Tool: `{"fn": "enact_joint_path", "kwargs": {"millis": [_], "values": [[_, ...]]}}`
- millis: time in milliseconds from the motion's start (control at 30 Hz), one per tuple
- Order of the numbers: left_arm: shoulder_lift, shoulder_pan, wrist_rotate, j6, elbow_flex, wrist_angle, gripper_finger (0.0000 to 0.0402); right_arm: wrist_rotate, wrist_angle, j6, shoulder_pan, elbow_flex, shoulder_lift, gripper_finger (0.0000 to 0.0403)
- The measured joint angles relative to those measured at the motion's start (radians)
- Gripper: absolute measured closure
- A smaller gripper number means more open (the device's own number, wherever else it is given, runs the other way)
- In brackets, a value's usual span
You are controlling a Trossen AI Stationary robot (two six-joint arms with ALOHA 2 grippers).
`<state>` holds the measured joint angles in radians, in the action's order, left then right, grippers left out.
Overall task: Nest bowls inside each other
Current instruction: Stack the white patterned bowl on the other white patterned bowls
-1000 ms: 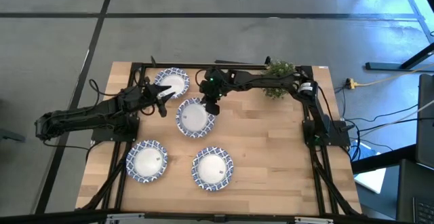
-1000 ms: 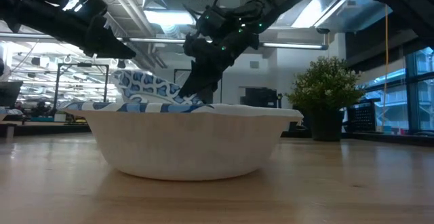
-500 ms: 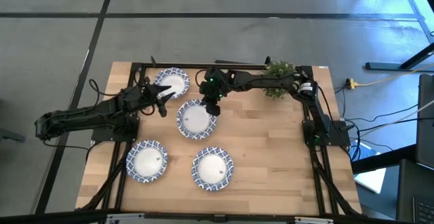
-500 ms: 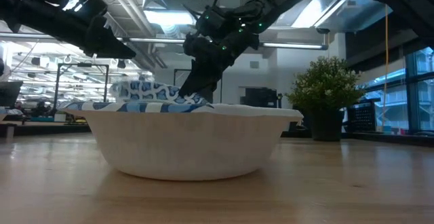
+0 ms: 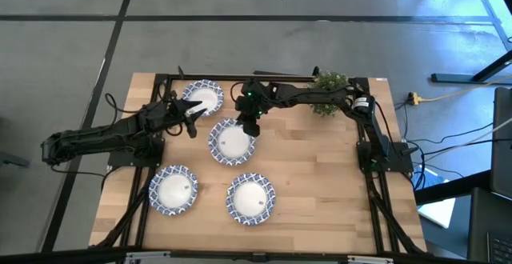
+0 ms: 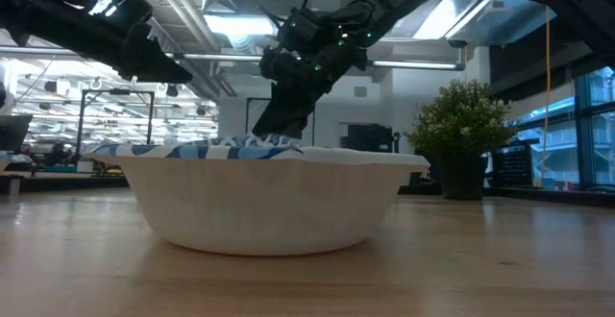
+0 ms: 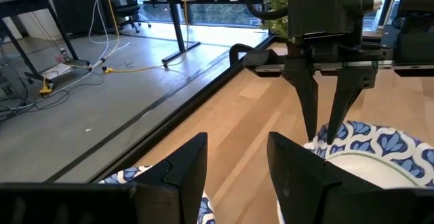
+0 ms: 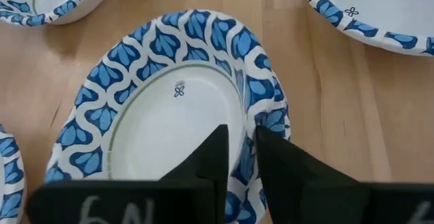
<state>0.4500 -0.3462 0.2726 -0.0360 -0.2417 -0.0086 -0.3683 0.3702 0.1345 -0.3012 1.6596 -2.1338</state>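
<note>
Several blue-rimmed bowls sit on the wooden table in the high view: one far left (image 5: 202,98), one in the middle (image 5: 233,142), two near the front (image 5: 174,190) (image 5: 250,198). My right gripper (image 5: 250,126) is opening on the middle bowl (image 8: 169,108) at its far rim. My left gripper (image 5: 192,121) hovers open between the far-left bowl and the middle bowl, touching nothing; its fingers (image 7: 298,173) stand apart in the left wrist view. In the low view the middle bowl's rim (image 6: 240,145) shows just above the near bowl (image 6: 269,202). My right gripper is letting go of the middle bowl's patterned rim (image 8: 252,119) at the bowl's far side, one finger (image 8: 210,159) over the inside and one (image 8: 288,163) outside. The fingers come from above, pointing down (image 7: 315,108). The bowl lies about level; whether it rests on the table I cannot tell.
A small potted plant (image 5: 328,92) stands at the table's far edge, behind the right arm. Bare wood (image 5: 320,168) lies on the table's right half. Black frame rails run along the table's edges.
The bowl in my right gripper was tipped, its free side raised high in the low view; that side has come down until the bowl lies about level, and the bowl has shifted slightly toward the near edge. My right gripper has begun to open on the rim.
</note>
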Motion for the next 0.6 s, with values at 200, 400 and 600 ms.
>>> {"fn": "enact_joint_path", "kwargs": {"millis": [200, 400, 600], "values": [[0.0, 0.0, 0.0, 0.0, 0.0, 0.0, 0.0253, 0.007, 0.0, 0.0, 0.0, 0.0, 0.001, 0.0305], [0.0, 0.0, 0.0, 0.0, 0.0, 0.0, 0.0253, 0.009, -0.01, 0.0, -0.001, 0.0, 0.002, 0.0293], [0.0, 0.0, 0.0, 0.0, 0.0, 0.001, 0.0253, -0.015, 0.025, 0.016, -0.001, 0.004, 0.021, 0.0293]]}}
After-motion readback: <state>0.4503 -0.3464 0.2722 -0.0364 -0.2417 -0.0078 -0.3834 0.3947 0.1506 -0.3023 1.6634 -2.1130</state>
